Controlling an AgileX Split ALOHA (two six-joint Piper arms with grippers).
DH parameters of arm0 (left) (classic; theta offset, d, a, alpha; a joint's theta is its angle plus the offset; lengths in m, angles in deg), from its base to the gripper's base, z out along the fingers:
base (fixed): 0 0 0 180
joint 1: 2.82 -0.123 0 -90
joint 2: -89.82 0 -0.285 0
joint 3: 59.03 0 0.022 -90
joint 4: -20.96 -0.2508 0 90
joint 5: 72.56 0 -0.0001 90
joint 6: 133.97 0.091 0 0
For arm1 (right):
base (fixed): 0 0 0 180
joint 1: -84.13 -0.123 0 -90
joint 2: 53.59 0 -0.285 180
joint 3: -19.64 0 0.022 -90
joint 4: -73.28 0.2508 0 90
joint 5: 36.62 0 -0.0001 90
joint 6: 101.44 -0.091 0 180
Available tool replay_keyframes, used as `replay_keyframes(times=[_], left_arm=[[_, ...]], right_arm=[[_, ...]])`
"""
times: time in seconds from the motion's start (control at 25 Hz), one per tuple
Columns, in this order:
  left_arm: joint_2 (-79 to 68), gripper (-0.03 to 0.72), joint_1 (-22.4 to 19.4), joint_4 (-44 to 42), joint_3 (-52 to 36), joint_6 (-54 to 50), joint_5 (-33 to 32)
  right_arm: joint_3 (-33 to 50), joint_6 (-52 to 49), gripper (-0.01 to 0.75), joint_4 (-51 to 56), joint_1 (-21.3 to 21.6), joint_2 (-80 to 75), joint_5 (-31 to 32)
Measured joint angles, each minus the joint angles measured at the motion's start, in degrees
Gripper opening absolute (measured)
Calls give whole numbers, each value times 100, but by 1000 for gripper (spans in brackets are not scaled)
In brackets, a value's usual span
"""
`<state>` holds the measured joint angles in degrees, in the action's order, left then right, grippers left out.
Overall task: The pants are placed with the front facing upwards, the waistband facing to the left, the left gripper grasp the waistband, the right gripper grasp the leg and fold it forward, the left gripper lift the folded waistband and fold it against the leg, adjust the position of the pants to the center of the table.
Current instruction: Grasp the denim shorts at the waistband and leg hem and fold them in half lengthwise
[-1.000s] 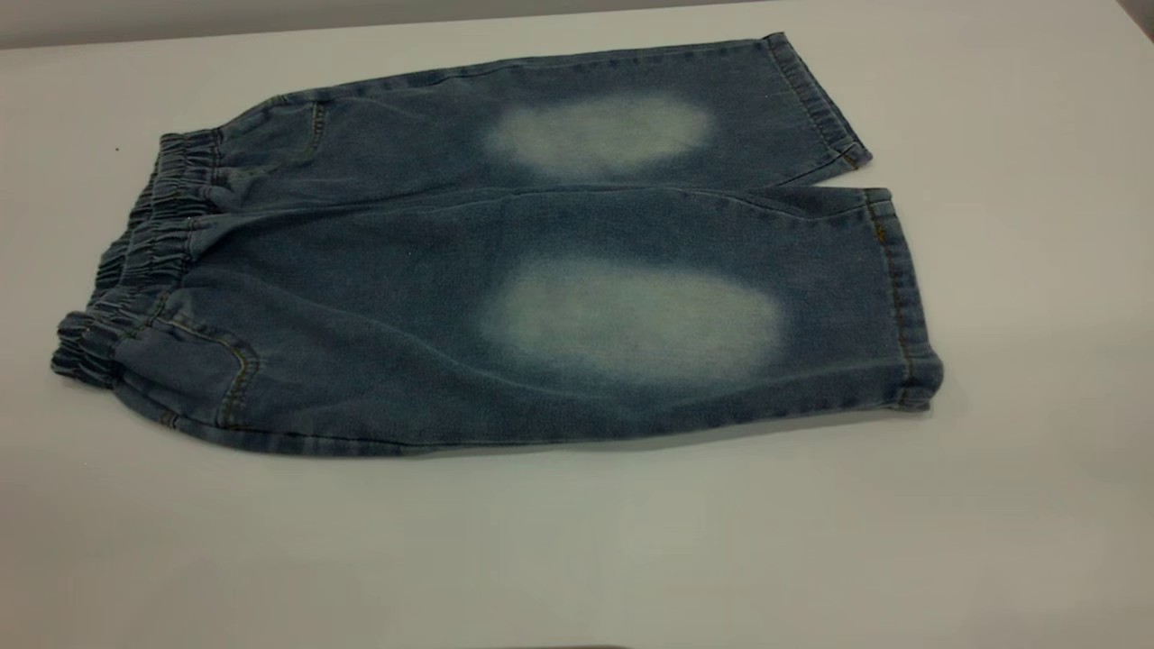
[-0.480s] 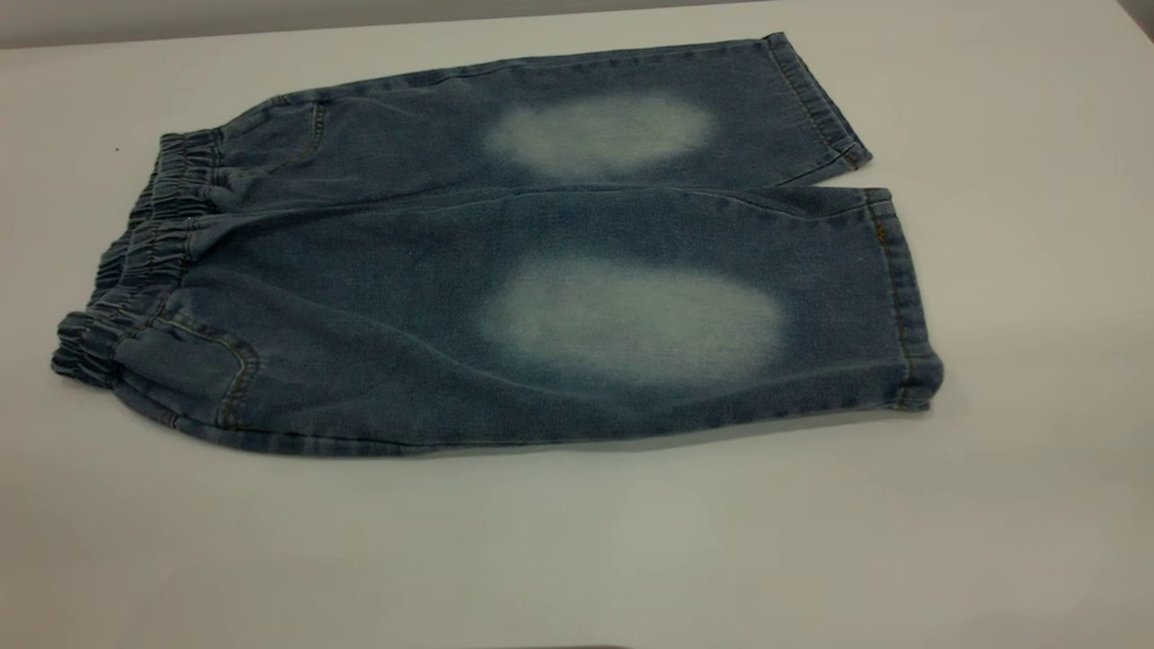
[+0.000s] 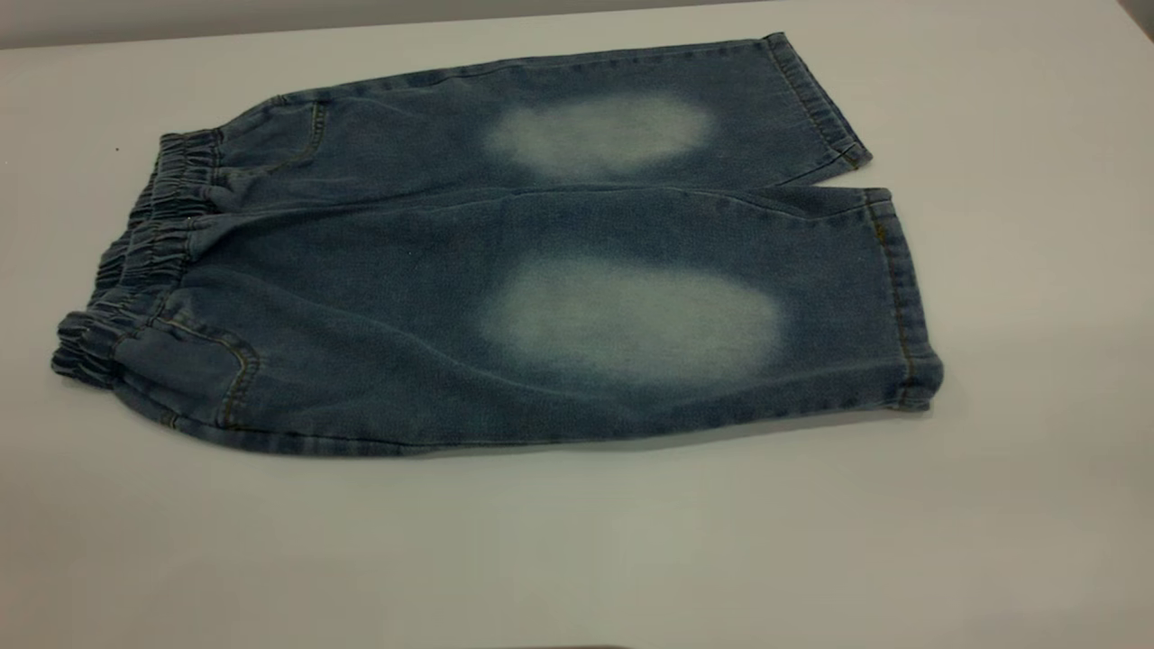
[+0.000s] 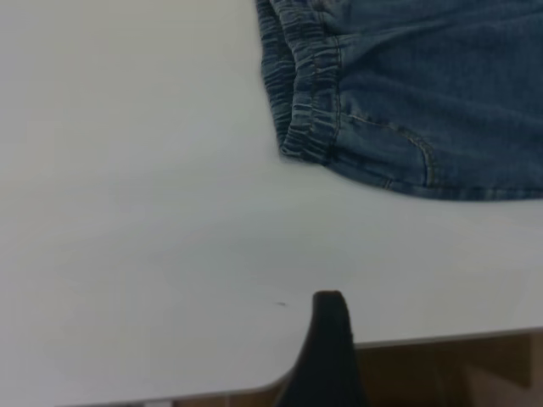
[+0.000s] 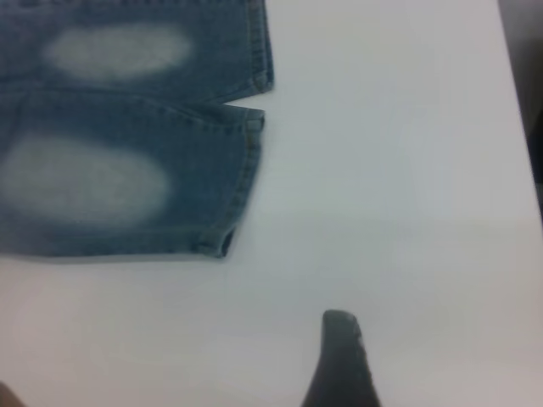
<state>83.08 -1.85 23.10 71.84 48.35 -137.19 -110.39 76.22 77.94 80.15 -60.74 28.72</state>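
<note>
The blue denim pants (image 3: 406,270) lie flat on the white table (image 3: 577,550), front up, with two pale oval knee patches. The gathered waistband (image 3: 135,261) is at the left. The far leg (image 3: 595,126) and the near leg (image 3: 631,315) lie side by side, hems to the right. Neither gripper shows in the exterior view. In the left wrist view my left gripper (image 4: 420,369) hovers near the table edge, short of the waistband (image 4: 301,93); only one dark finger (image 4: 329,339) shows. My right gripper (image 5: 424,365) hangs over bare table beyond the hems (image 5: 246,178), one finger (image 5: 341,356) showing.
The table's near edge (image 4: 424,341) runs just behind the left finger, with brown floor beyond it. The table's right edge (image 5: 519,127) shows in the right wrist view. White tabletop surrounds the pants on all sides.
</note>
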Motion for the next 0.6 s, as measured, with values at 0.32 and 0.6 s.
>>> replay_keyframes(times=[0.32,0.6], left_arm=[[-1067,571,0,0,204,-1355,309],[-3623,571,0,0,594,-1593,1528]], right_arm=[[-360,-289,459,68,0,-475,-484],[-956,-283,506,287,0,-1983,-998]])
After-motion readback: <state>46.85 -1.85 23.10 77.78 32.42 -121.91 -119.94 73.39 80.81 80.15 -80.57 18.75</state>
